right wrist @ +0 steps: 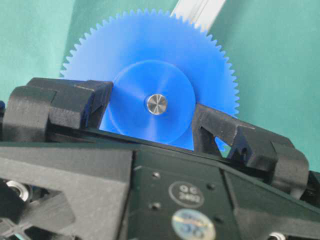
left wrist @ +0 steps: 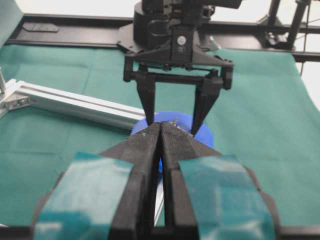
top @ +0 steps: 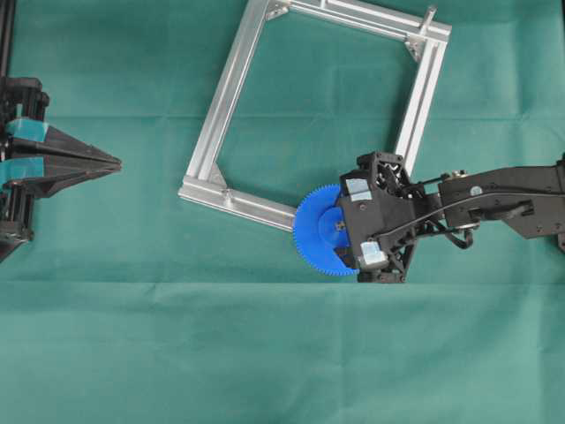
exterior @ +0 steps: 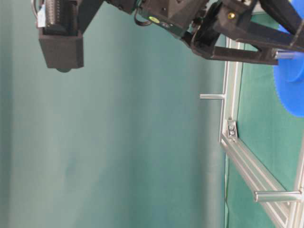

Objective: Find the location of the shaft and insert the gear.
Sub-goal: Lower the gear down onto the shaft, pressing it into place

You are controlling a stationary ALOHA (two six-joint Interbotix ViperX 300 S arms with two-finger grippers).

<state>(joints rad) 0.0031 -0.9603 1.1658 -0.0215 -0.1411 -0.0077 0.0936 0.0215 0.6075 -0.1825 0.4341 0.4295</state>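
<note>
The blue gear [right wrist: 150,55] lies flat at the near right corner of the aluminium frame [top: 225,102]. The shaft [right wrist: 156,104] shows as a silver dot in the hole of the gear's hub. My right gripper [right wrist: 152,107] is over the gear [top: 316,231], with one finger against each side of the raised hub, shut on it. In the left wrist view the same gripper [left wrist: 176,117] points down onto the gear [left wrist: 206,135]. My left gripper [top: 115,163] rests at the far left, shut and empty, its fingertips [left wrist: 150,135] pressed together.
The frame's far right corner carries a second upright pin [top: 430,16]. In the table-level view two pins [exterior: 212,96] [exterior: 278,195] stick out from the frame [exterior: 232,71]. Green cloth [top: 265,353] covers the table.
</note>
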